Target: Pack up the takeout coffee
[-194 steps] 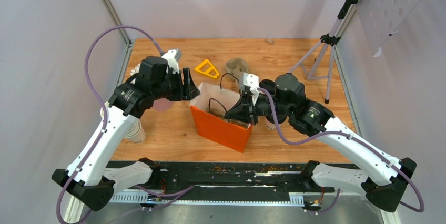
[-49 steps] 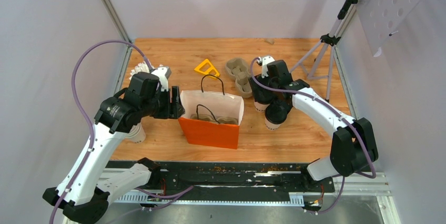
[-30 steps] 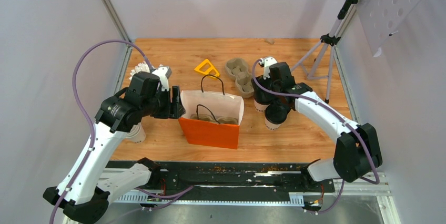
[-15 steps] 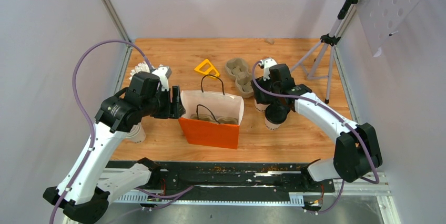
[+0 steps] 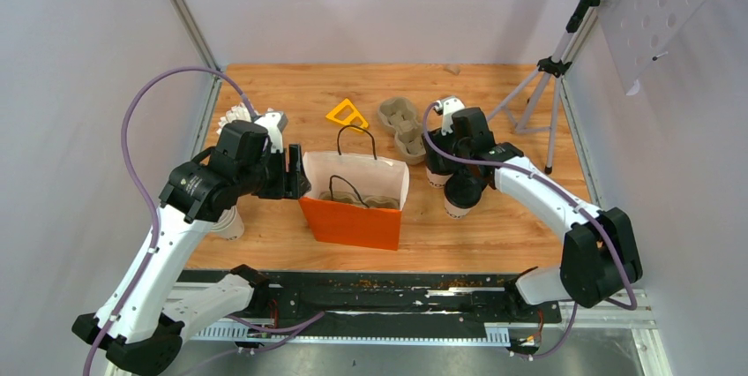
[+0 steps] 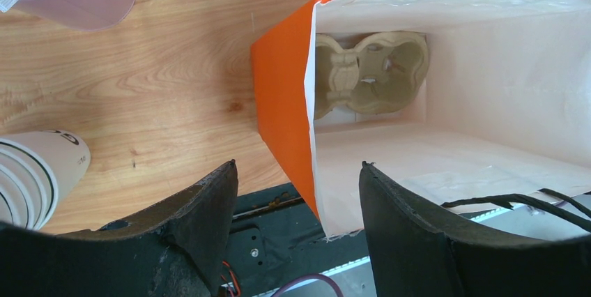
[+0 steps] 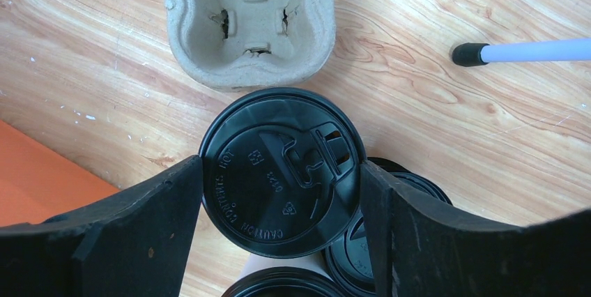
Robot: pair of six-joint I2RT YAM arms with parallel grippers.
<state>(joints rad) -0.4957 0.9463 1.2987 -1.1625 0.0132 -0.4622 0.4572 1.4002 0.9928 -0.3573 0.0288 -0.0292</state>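
Top view: the cups (image 5: 455,208) stand on the table (image 5: 494,94) beneath the right fingers (image 5: 435,161). Left wrist: the left fingers (image 6: 198,224) gape astride the bag (image 6: 279,102) wall. Right wrist: fingers flank one lid (image 7: 281,171), pinch unclear; probably light and crushable, so squeeze gently below the lid.

The wooden surface (image 5: 291,94) carries an upright orange bag (image 5: 353,221) near its front middle. Behind the bag lie a yellow triangle (image 5: 347,115) and a pulp carrier (image 5: 399,118), close together. Black-lidded cups (image 7: 279,171) stand clustered right of the bag, just beside the carrier. A cup stack (image 5: 228,224) sits at the left edge, and a tripod (image 5: 540,85) stands far right.
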